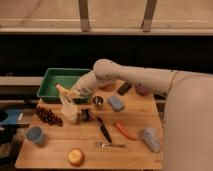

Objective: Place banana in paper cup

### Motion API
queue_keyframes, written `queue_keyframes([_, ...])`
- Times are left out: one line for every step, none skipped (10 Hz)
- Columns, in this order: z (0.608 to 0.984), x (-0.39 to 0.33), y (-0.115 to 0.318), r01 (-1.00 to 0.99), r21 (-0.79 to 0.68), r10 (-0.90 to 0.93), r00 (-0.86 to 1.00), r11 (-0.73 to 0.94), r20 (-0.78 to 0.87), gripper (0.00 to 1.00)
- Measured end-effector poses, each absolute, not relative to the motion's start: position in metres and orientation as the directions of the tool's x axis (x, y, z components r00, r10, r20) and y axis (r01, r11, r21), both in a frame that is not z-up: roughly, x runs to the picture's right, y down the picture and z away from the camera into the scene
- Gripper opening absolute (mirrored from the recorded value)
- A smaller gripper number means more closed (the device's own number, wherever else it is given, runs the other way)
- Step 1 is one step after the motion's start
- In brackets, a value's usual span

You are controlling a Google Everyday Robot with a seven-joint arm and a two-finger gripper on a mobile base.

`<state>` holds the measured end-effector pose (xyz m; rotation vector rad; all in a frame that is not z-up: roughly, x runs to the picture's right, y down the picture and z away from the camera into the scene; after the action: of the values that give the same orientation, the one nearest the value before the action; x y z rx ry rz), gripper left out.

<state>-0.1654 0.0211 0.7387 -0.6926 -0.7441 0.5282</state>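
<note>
The gripper (pixel 75 94) clamps the banana (pixel 63 93) just above the paper cup (pixel 70 113) — metal cup (pixel 98 102), grapes (pixel 48 116) flank it

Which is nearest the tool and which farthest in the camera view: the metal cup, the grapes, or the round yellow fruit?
The tool, shut on the banana, is at the paper cup, left of centre.
1. Metal cup, just picture-right of it.
2. Grapes, further off to picture-left.
3. Round yellow fruit, at the table front edge.
</note>
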Motion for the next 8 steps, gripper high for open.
queue_keyframes([0.74, -0.165, 0.022, -0.19, -0.729, 0.652, 0.627, 0.658, 0.426, 0.0])
queue_keyframes([0.744, -0.167, 0.025, -0.186, -0.733, 0.653, 0.628, 0.654, 0.423, 0.0])
queue_keyframes([0.747, -0.169, 0.026, -0.182, -0.738, 0.654, 0.629, 0.65, 0.421, 0.0])
queue_keyframes([0.75, -0.172, 0.027, -0.178, -0.742, 0.655, 0.629, 0.646, 0.419, 0.0])
queue_keyframes([0.753, -0.173, 0.028, -0.178, -0.746, 0.657, 0.629, 0.642, 0.416, 0.0])
queue_keyframes([0.756, -0.174, 0.028, -0.177, -0.749, 0.659, 0.628, 0.639, 0.414, 0.0])
queue_keyframes([0.76, -0.177, 0.03, -0.175, -0.755, 0.663, 0.627, 0.632, 0.409, 0.0])
queue_keyframes([0.764, -0.178, 0.033, -0.174, -0.762, 0.668, 0.626, 0.624, 0.403, 0.0])
